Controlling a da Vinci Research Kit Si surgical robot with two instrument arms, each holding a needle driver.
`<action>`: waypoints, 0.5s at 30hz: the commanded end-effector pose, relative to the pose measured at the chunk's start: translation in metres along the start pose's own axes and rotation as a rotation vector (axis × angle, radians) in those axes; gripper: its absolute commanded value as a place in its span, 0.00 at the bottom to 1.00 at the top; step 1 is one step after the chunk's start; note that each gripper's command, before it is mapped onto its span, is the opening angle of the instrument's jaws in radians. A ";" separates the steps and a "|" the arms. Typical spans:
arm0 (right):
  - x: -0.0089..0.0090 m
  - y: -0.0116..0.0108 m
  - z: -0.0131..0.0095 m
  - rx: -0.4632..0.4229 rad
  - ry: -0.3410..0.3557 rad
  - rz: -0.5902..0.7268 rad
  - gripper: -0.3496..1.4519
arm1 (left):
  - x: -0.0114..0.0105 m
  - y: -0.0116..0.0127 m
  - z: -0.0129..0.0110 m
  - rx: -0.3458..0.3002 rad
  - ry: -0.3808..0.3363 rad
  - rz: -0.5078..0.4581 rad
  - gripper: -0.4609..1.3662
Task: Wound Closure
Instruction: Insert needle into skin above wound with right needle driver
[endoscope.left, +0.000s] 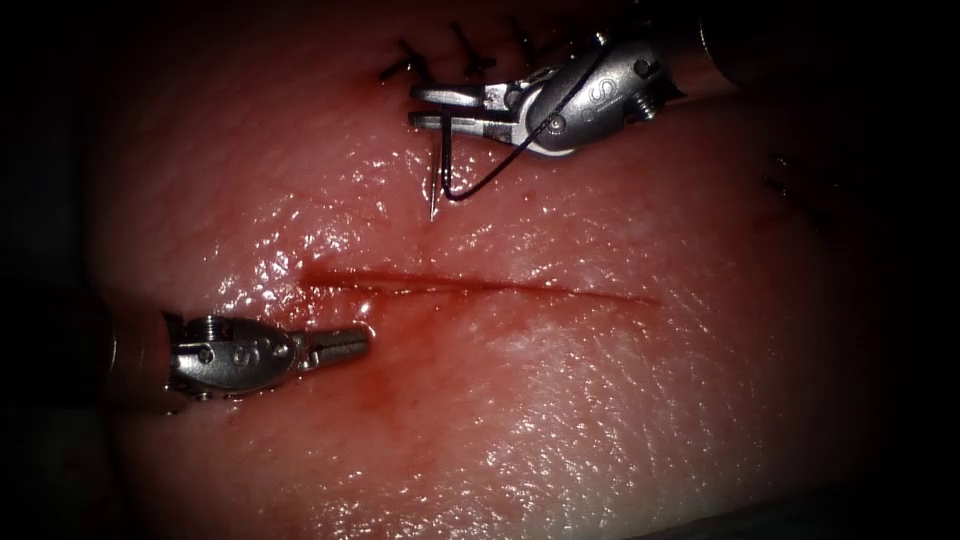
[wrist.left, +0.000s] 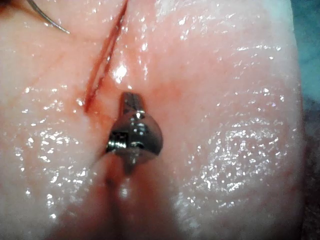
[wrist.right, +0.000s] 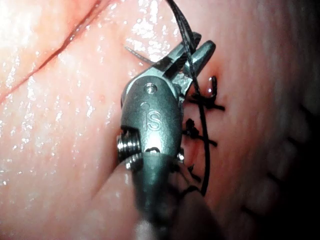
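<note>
Right end effector (endoscope.left: 440, 108) grips needle (endoscope.left: 440, 165) — left end effector (endoscope.left: 345, 344) closed, empty.

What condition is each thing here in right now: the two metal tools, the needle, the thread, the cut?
Right tool: jaws shut on the needle.
Left tool: jaws shut, holding nothing.
Needle: held near its back end, tip pointing down, not in the tissue.
Thread: loops from needle over right tool.
Cut: open, unstitched.
Tissue: wet.

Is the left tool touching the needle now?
Apart. In the endoscope view the left tool lies below the cut, while the right tool holds the needle above it.
</note>
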 end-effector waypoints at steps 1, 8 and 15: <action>0.0000 0.0001 0.0000 -0.007 0.000 0.001 0.00 | 0.0000 0.0000 0.0000 -0.010 0.001 0.000 0.06; 0.0006 0.0010 0.0000 -0.009 0.000 -0.023 0.00 | 0.0000 0.0000 -0.0001 -0.013 0.002 0.006 0.06; 0.0018 0.0022 0.0003 -0.011 0.013 -0.043 0.00 | 0.0000 0.0000 0.0000 -0.013 0.002 0.006 0.06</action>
